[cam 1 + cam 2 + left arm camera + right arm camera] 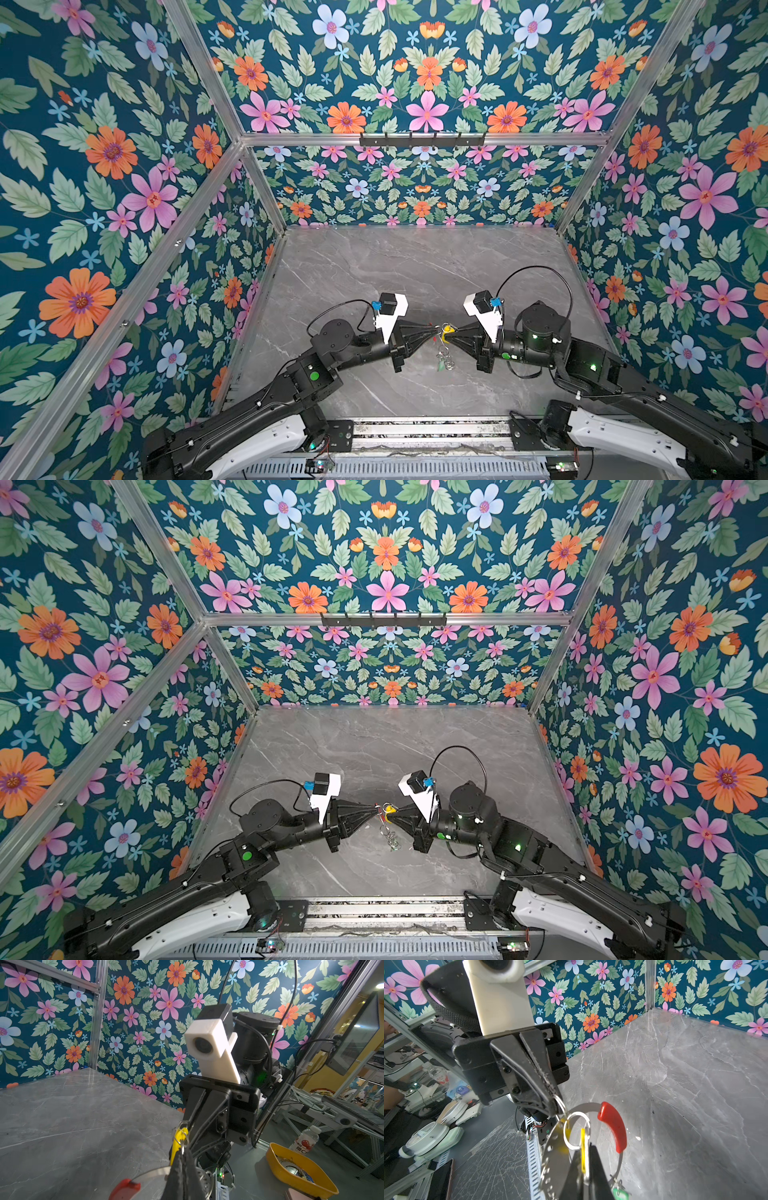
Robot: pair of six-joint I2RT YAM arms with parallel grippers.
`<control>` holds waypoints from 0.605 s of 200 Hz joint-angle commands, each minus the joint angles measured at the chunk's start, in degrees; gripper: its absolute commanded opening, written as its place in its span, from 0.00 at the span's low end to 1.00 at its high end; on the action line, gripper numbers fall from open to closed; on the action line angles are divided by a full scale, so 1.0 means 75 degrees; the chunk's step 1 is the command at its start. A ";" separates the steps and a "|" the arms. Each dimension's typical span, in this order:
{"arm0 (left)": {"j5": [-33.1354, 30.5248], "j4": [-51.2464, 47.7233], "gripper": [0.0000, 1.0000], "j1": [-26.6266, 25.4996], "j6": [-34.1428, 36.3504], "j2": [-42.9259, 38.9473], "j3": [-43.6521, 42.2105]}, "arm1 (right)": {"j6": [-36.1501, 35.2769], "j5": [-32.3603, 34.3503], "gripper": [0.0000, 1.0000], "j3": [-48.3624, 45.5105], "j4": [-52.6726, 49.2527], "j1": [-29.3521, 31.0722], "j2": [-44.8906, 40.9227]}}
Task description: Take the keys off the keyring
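Both grippers meet nose to nose above the middle of the table. The keyring, a flat grey hoop with a red sleeve, hangs between them. My left gripper is shut on the hoop's band beside the sleeve. My right gripper is shut on the yellow key tag, whose small silver ring loops the hoop. The yellow tag shows in both top views between the fingertips. A green key tag dangles from the low part of the hoop, seen in a top view.
The grey marble table is walled by floral panels on three sides. A black hook rail sits high on the back wall. Outside the cell lie a yellow tray and a bottle.
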 commanded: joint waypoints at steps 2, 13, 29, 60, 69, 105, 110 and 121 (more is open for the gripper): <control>-0.0289 -0.0351 0.00 -0.0004 0.0157 0.0056 0.0184 | -0.0055 0.0330 0.00 0.0085 -0.0077 -0.0004 0.0000; -0.0384 -0.0538 0.00 -0.0003 0.0152 0.0122 0.0263 | -0.0057 0.0369 0.00 0.0124 -0.0100 0.0005 -0.0006; -0.0444 -0.0669 0.00 0.0000 0.0161 0.0173 0.0326 | -0.0061 0.0480 0.00 0.0157 -0.0140 0.0014 0.0017; -0.0414 -0.0892 0.00 0.0004 0.0130 0.0269 0.0428 | -0.0077 0.0580 0.00 0.0240 -0.0180 -0.0006 0.0075; -0.0389 -0.0933 0.00 0.0000 0.0133 0.0280 0.0441 | -0.0106 0.0594 0.00 0.0301 -0.0226 0.0006 0.0108; -0.0352 -0.1406 0.00 0.0008 0.0212 0.0323 0.0553 | -0.0264 0.0675 0.00 0.0619 -0.0610 0.0006 0.0283; -0.0375 -0.1516 0.00 0.0005 0.0224 0.0337 0.0593 | -0.0286 0.0677 0.00 0.0667 -0.0680 0.0012 0.0296; -0.0458 -0.1737 0.00 -0.0004 0.0248 0.0381 0.0668 | -0.0314 0.0677 0.00 0.0771 -0.0816 0.0002 0.0350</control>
